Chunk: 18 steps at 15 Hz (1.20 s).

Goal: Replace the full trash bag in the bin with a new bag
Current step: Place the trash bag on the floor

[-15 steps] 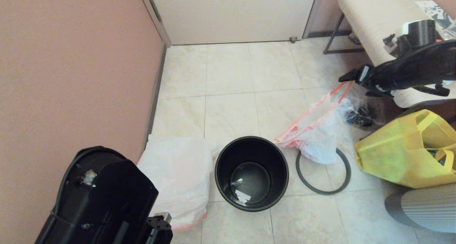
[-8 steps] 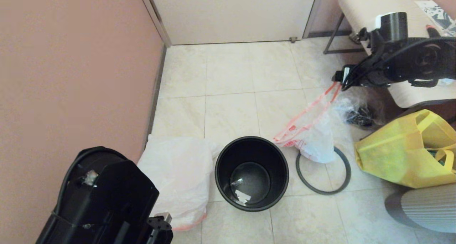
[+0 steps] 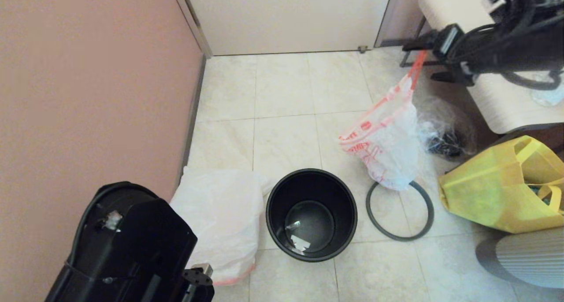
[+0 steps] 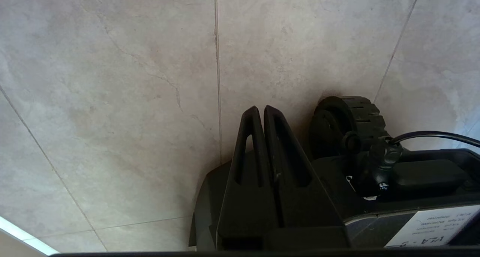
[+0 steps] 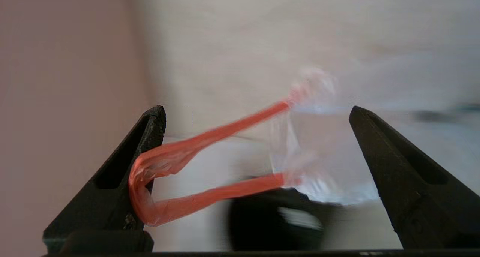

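The full trash bag [image 3: 390, 150], white with red print, hangs by its orange-red drawstring [image 5: 210, 135] from my right gripper [image 3: 429, 61], raised at the back right. The jaws of the right gripper [image 5: 258, 110] stand wide open, and the drawstring loop is hooked over one finger [image 5: 123, 182]. The bag's bottom hangs low at the far edge of the grey ring [image 3: 396, 238]. The black bin [image 3: 343, 205] stands unlined with a few scraps inside. The new bag [image 3: 220, 218] lies flat to the bin's left. My left gripper [image 4: 260, 108] is shut and parked low over the floor.
A yellow tote [image 3: 498, 192] sits at the right, with a clear bag of dark items [image 3: 445, 139] behind the hanging bag. A pale bench [image 3: 458, 15] stands at the back right, a pink wall [image 3: 88, 81] at the left, and a door [image 3: 286, 15] at the back.
My right arm has risen and swung back with the drawstring on its finger. The full bag already hung by its drawstring and has been lifted a little higher.
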{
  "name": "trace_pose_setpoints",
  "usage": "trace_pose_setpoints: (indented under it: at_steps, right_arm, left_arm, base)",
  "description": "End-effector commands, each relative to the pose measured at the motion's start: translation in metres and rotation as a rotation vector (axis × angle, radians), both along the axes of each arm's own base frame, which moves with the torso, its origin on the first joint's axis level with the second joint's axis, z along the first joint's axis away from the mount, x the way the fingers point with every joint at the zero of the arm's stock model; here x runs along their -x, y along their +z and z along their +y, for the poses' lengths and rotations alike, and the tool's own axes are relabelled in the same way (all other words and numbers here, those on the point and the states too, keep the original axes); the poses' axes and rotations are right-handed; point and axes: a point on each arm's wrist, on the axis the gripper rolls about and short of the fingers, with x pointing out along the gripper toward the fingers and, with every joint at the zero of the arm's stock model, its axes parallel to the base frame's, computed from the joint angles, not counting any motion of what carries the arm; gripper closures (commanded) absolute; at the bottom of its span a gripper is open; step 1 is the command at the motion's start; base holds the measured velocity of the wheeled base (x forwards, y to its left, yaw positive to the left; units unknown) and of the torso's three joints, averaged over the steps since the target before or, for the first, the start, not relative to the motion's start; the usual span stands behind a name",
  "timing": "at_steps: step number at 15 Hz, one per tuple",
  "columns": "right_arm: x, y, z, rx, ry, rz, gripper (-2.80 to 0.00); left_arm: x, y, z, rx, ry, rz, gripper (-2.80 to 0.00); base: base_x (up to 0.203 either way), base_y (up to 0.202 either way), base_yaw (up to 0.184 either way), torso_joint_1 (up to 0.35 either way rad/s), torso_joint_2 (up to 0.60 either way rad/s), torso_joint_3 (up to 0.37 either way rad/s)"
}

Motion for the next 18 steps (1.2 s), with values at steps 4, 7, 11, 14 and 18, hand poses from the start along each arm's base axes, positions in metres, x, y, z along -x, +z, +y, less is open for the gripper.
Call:
trace_pose_setpoints:
  at_steps: [4,7,11,14,18]
  right_arm:
    - [0.030,0.064,-0.066,-0.505,0.347,-0.166,-2.80]
    - [0.010,0.055,-0.083,-0.651,0.572,-0.055,-2.80]
    - [-0.003,0.047,-0.080,-0.659,0.661,0.008,-2.80]
    - [0.044,0.088,-0.068,-0.537,0.777,-0.165,-2.80]
    - [0.059,0.097,-0.064,-0.577,0.804,-0.138,-2.80]
  left_arm:
    - [0.008,0.001,0.004,-0.022,-0.008,0.027,0.00]
    - [0.008,0.001,0.004,-0.022,-0.010,0.027,0.00]
    - [0.008,-0.001,0.004,-0.036,-0.026,0.031,0.00]
    - [0.008,-0.001,0.004,-0.038,-0.026,0.030,0.00]
    - [0.008,-0.001,0.004,-0.038,-0.026,0.032,0.00]
  base:
    - [0.000,0.000,0.000,0.000,0.00,0.000]
    - [0.000,0.000,0.000,0.000,0.00,0.000]
    - [0.000,0.000,0.000,0.000,0.00,0.000]
    - [0.000,0.000,0.000,0.000,0.00,0.000]
    - [0.000,0.000,0.000,0.000,0.00,0.000]
